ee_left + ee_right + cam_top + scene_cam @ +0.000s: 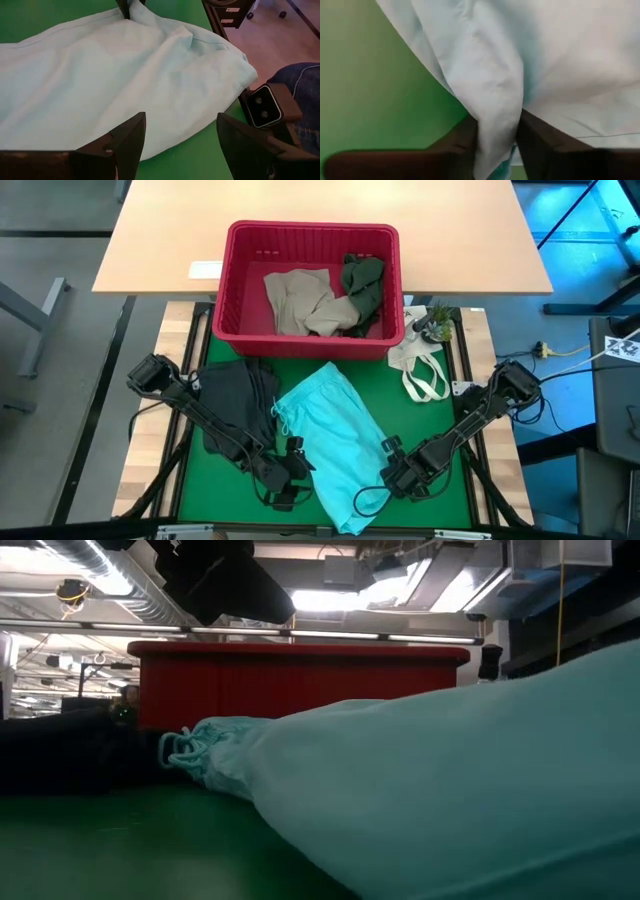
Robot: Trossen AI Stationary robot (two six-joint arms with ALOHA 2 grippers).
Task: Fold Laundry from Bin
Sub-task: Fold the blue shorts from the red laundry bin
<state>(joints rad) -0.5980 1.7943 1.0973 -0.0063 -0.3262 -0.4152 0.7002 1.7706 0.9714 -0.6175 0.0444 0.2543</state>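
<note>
The light teal garment lies spread on the green mat, its drawstring end toward the bin. My right gripper stands over its right edge near the table's front and is shut on a ridge of it. My left gripper hovers open just left of the garment's near end, cloth lying ahead of its fingers. A black garment lies on the mat at the left. The red bin at the back holds a beige garment and a dark olive one. My right gripper pinches a raised ridge of the teal cloth between its two fingers, at the garment's right edge near its near end. The fingers come from above, pointing down. The ridge is a gathered fold; the rest of the garment lies slack on the mat.
A white cloth bag with loop handles and a small plant sit right of the bin. A small camera block stands at the mat's near edge, with a person's knee in jeans beyond it. Bare mat shows right of the teal garment.
</note>
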